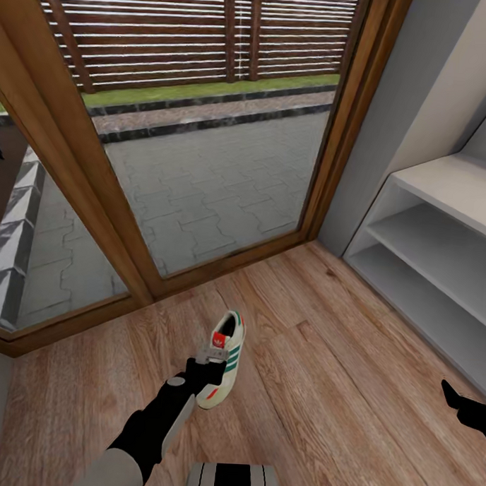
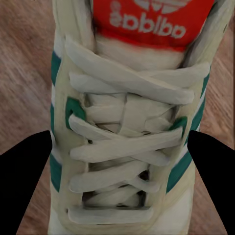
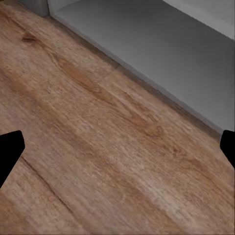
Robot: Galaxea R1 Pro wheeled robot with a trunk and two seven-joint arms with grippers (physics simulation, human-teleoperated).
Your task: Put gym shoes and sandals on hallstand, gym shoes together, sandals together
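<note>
Clearly, from the head view, the left hand point(image 1: 211, 360) sits at the side of 1 gym shoe point(image 1: 225, 362) on the corridor floor point(image 1: 321, 388), out in front of the big glass door point(image 1: 204, 163). Whether the shoe is lifted or resting cannot be told from here. The hallstand point(image 1: 441, 244) stands well apart to the right, with 2 open shelf levels facing the room. Bare planks lie between shoe and rack, so a sideways carry looks unobstructed; the door frame is near the shoe's heel, so the lift is best taken straight up and away from it.

From the left wrist view, the gym shoe point(image 2: 128, 127) lies laces-up between the 2 dark fingers point(image 2: 24, 181), which flank its sides close to the green stripes. Contact looks likely, but a firm clamp cannot be confirmed. A good grip would squeeze evenly across the midfoot, keeping the sole level.

From the right wrist view, the right hand point(image 3: 117, 152) is spread wide with nothing between its fingers, hanging over floor just beside the hallstand's bottom shelf point(image 3: 147, 39). That shelf's front edge is low, so a shoe should clear it before being set down.
</note>
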